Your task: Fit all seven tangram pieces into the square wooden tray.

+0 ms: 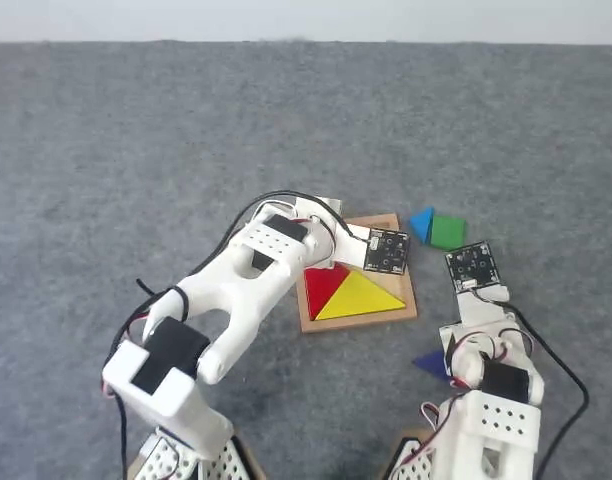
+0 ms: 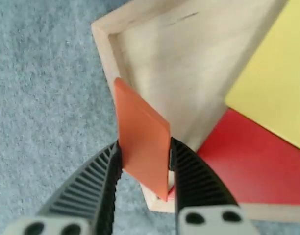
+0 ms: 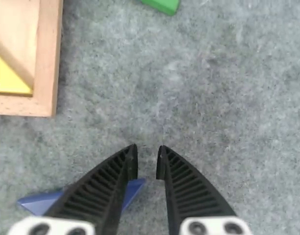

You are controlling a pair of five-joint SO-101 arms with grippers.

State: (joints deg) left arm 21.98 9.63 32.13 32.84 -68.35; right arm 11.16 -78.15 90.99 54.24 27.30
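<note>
My left gripper is shut on an orange piece, held flat over the back rim of the square wooden tray. A red triangle and a yellow triangle lie flat in the tray; from above they are the red triangle and the yellow triangle. My right gripper hangs low over the carpet right of the tray, slightly open with nothing in it. A dark blue piece lies under one of its fingers. A blue piece and a green piece lie beyond the tray's right corner.
The left arm lies across the tray's left part and hides it from above. The tray's near right corner is close to the right gripper. Grey carpet covers the whole table, with free room behind and to the left.
</note>
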